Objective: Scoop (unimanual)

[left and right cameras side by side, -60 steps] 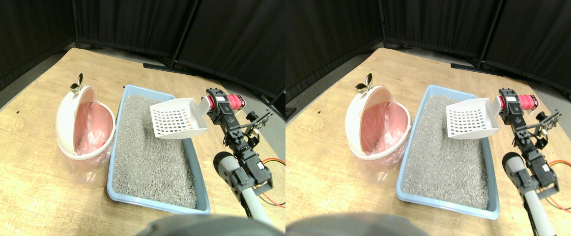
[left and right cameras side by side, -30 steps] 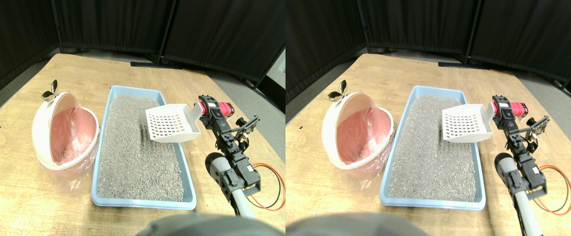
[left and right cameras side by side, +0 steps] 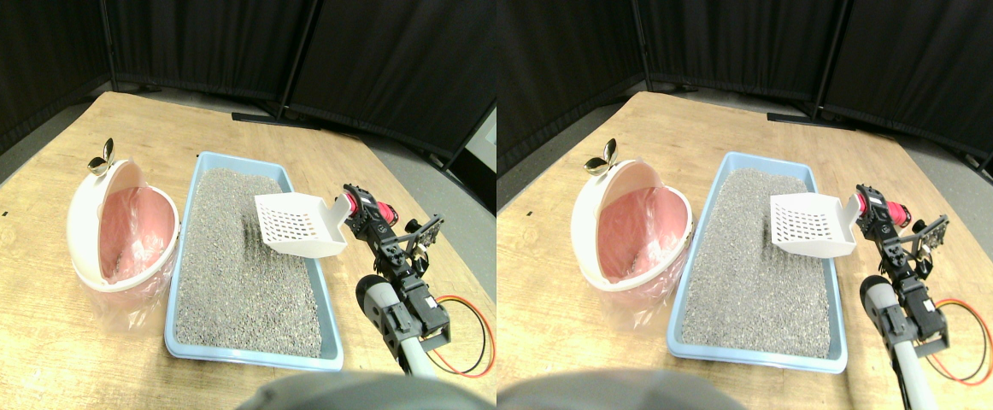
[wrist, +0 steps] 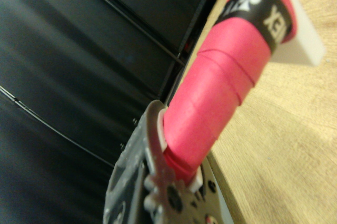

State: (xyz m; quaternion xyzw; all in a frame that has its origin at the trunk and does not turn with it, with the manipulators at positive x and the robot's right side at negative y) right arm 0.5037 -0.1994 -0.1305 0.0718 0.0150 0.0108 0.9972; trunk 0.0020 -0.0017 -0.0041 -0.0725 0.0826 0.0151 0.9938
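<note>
A white slotted scoop [left and right cameras side by side: 298, 224] hangs just above the grey litter [left and right cameras side by side: 236, 256], over the right side of the light blue litter tray [left and right cameras side by side: 249, 354]. No litter shows in the scoop. My right gripper [left and right cameras side by side: 360, 209] is shut on its pink wrapped handle [left and right cameras side by side: 383, 212], reaching in from the lower right. In the wrist view the pink handle [wrist: 221, 76] runs out from the jaw frame [wrist: 152, 182] to its free end. Left of the tray stands a white bin [left and right cameras side by side: 120, 226] with a pink bag liner, its mouth tilted toward the tray.
Red and black cables [left and right cameras side by side: 462, 329] loop on the wooden table beside my arm. The table's right edge [left and right cameras side by side: 428, 213] runs close behind the gripper. Black curtain panels [left and right cameras side by side: 206, 43] close off the back. A small gold leaf knob [left and right cameras side by side: 102, 157] tops the bin.
The whole view has shifted, so the camera moved. The scoop now sits lower and nearer the tray's right rim, closer to the litter. The grip on the handle is unchanged.
</note>
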